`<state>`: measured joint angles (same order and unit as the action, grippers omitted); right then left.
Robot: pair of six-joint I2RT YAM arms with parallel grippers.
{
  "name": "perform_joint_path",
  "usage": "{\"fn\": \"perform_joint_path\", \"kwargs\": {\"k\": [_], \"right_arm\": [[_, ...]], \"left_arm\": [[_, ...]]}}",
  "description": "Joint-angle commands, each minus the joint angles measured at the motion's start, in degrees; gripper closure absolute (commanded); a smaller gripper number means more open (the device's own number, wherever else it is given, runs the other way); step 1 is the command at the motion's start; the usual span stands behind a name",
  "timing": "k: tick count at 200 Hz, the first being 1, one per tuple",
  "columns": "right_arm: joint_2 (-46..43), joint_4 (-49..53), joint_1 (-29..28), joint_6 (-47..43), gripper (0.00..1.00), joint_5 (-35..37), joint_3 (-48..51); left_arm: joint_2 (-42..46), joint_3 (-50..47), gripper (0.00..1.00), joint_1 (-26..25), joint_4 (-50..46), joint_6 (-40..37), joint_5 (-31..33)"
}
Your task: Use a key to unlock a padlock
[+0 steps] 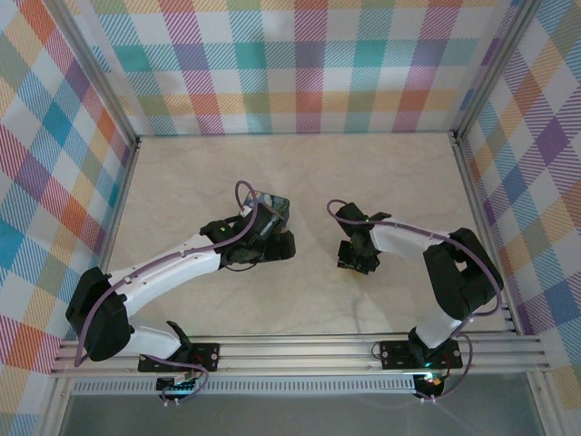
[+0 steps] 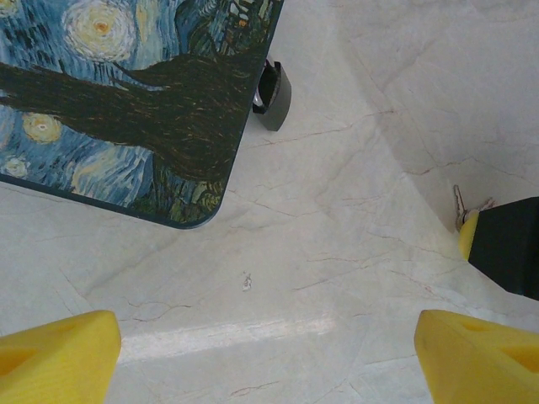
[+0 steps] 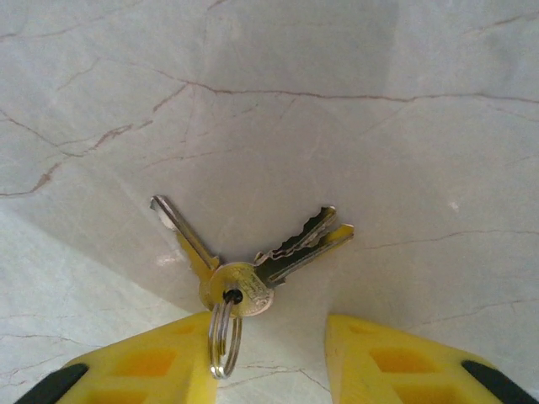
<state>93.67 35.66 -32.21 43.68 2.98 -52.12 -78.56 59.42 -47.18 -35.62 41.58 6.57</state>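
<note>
The padlock (image 2: pixel 276 94) is a small dark body with a silvery shackle, lying against the right edge of the painted box (image 2: pixel 126 101). My left gripper (image 2: pixel 265 358) hovers open over bare table below the box, with nothing between its yellow fingers (image 2: pixel 59 358). The key (image 3: pixel 307 242) lies on the table in a small bunch on a ring (image 3: pixel 224 341). My right gripper (image 3: pixel 269 341) stands open just behind the bunch. The ring reaches into the gap, beside the left finger (image 3: pixel 160 366). From above, the left gripper (image 1: pixel 275 242) and right gripper (image 1: pixel 356 260) are about a hand's width apart.
The box with the blue swirling painting (image 1: pixel 270 211) lies just beyond my left gripper. In the left wrist view the right gripper's dark finger (image 2: pixel 509 252) comes in from the right edge, a key blade (image 2: pixel 459 202) poking up beside it. Checked walls (image 1: pixel 290 64) enclose the marbled table (image 1: pixel 399 182).
</note>
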Motion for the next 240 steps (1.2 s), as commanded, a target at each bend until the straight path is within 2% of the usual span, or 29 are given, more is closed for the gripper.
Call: {"fn": "perform_joint_path", "kwargs": {"k": [1,133,166,194,240], "right_arm": [[0.4,-15.0,0.4,-1.6,0.63,1.9,-2.8],[0.2,-11.1,0.5,-2.5,0.61,3.4,-3.5],[0.7,-10.8,0.5,-4.1,0.6,2.4,-1.9],[0.8,-11.3,0.5,-5.1,0.54,1.7,0.2],[2.4,-13.9,0.4,-6.9,0.56,-0.7,1.4]], "left_arm": [[1.4,-0.5,0.1,-0.6,0.5,0.4,0.6],[-0.3,0.5,0.1,-0.6,0.1,-0.7,0.6],[-0.2,-0.3,0.1,-0.6,0.8,-0.5,0.8],[0.0,-0.7,0.1,-0.6,1.1,-0.1,0.8],[0.0,-1.0,0.1,-0.6,2.4,0.8,0.0]]}}
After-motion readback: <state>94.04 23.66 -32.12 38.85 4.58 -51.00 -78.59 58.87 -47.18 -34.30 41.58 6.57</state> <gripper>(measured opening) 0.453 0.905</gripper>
